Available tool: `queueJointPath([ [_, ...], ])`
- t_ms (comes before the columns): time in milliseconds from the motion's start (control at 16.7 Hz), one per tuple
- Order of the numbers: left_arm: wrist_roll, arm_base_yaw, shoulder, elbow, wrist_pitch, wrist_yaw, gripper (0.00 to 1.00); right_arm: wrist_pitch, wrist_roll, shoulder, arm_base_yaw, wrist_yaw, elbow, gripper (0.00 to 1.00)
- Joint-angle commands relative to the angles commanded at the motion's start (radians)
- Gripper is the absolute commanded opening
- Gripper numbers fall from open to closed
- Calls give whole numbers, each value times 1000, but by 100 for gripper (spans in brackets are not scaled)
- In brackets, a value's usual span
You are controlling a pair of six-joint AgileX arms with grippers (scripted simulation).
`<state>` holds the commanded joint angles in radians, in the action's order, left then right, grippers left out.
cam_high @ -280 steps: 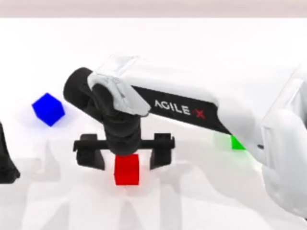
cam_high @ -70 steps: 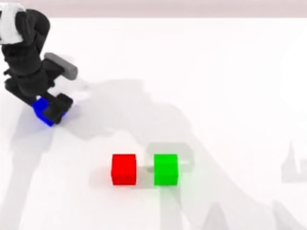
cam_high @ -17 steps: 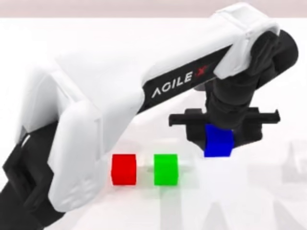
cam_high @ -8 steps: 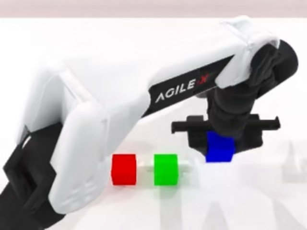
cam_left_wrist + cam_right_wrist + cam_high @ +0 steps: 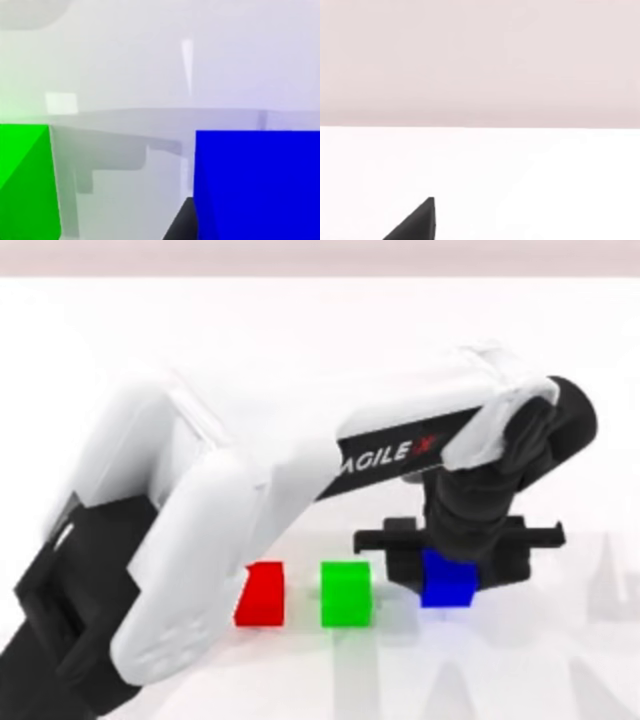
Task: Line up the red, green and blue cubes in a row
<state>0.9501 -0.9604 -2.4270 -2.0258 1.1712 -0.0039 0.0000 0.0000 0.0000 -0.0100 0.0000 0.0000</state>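
Observation:
The red cube [image 5: 264, 593] and the green cube [image 5: 346, 593] stand side by side on the white table, a small gap between them. My left arm's white link covers the red cube's left edge. The left gripper [image 5: 447, 572] is shut on the blue cube [image 5: 446, 587], holding it right of the green cube and about level with it. In the left wrist view the blue cube [image 5: 257, 185] fills the right side, with the green cube [image 5: 25, 182] across a gap. Whether the blue cube touches the table is hidden. My right gripper [image 5: 420, 225] is parked outside the top view.
The left arm's white links [image 5: 250, 500] reach from the table's near left across to the right, above the red cube. Bare white table [image 5: 300, 340] lies behind the row and to its right. The right wrist view shows only table, a pale wall [image 5: 480, 60] and a dark gripper finger.
The left gripper has come down and toward the near edge with the blue cube, bringing it level with the green cube. The arm now covers part of the red cube.

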Motion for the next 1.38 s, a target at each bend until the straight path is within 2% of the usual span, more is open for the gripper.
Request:
queueJointPath([
  [60,0,0,0,0,0,0,0,0,0,0,0,0,0,100],
  [840,0,0,0,0,0,0,98,0,0,0,0,0,0,100],
  [1380,0,-1,0,0,0,0,100,0,0,0,0,0,0,100],
])
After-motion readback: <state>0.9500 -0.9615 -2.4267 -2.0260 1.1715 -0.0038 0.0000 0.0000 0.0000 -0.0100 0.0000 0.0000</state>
